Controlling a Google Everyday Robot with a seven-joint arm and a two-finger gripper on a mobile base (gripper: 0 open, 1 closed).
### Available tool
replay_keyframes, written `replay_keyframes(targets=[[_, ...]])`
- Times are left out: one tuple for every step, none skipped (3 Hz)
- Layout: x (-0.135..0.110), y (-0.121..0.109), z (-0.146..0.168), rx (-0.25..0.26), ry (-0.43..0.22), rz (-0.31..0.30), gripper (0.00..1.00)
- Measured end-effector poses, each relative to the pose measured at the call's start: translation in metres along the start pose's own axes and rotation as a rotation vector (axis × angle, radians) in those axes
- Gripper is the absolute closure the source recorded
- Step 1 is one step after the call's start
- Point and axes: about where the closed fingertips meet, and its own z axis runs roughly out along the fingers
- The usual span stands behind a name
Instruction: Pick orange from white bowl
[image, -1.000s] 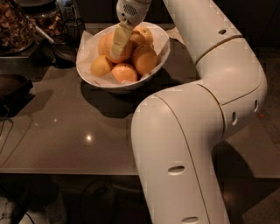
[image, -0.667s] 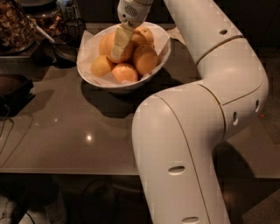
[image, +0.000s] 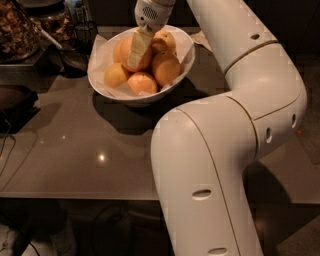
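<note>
Camera view: my gripper (image: 135, 55) is down over the white bowl (image: 100, 85), at the far side of the table (image: 75, 150), and lies right against the top of the orange (image: 121, 51). That orange sits highest in the heap, towards the bowl's left back, and my gripper crosses its face from upper right to lower left. Whether it is gripping the fruit or only resting on it I cannot tell.

Around it are four more oranges: a paler one low at the left (image: 116, 75), a redder one at the front (image: 142, 82), one at the right (image: 166, 67) and one behind at the back right (image: 164, 41). All press close to the one under my gripper, and white paper shows along the bowl's rim.

My arm (image: 240, 125) fills the right half, bending from the near edge up and over to the bowl. Left of the bowl stand a dark ladle-like thing (image: 70, 55) and a container of brownish stuff (image: 15, 25); a dark flat object (image: 15, 102) lies at the table's left edge
</note>
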Motion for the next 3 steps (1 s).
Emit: replay_keyframes(targets=[[0.000,-0.001,0.000,0.000,0.000,0.000,0.93],[-0.008,-0.009,0.003,0.029,-0.028,-0.003,1.00],[-0.026,-0.003,-0.019,0.071,-0.079,-0.043,1.00]])
